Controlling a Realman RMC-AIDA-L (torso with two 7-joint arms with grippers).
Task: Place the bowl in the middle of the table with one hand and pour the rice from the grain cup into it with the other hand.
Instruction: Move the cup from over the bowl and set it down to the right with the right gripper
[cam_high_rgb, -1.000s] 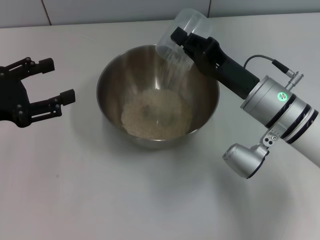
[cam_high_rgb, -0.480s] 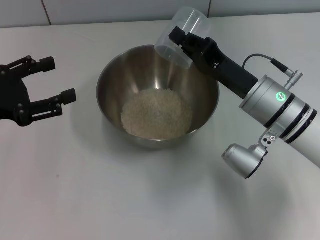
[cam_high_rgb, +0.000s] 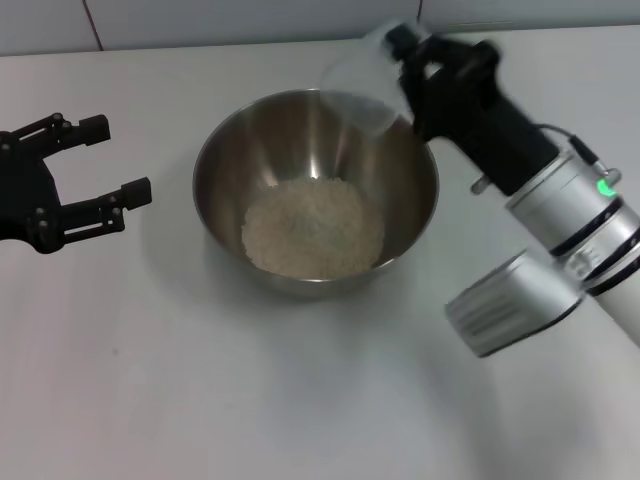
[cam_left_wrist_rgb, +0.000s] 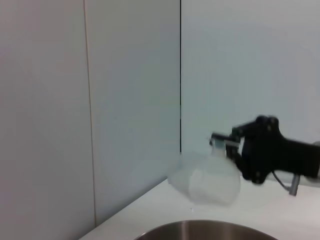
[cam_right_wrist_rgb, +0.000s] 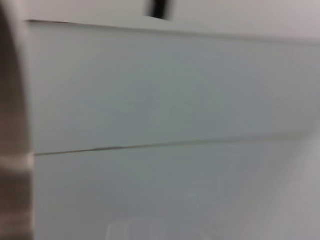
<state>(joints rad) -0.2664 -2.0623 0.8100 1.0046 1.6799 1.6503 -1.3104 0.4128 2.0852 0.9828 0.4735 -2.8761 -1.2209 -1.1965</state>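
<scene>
No readable text, label, brand or number appears in any view. The bowl (cam_high_rgb: 316, 190), at the centre of the head view, bears no marking, and the cup (cam_high_rgb: 365, 85), at upper centre, shows none.

You see the small clear plastic grain cup (cam_high_rgb: 362, 92) only as a motion-smeared shape, so whether any grains remain inside cannot be told. In your left wrist view, the picture's edge cuts off all but the rim of the round stainless-steel bowl (cam_left_wrist_rgb: 210, 230).
</scene>
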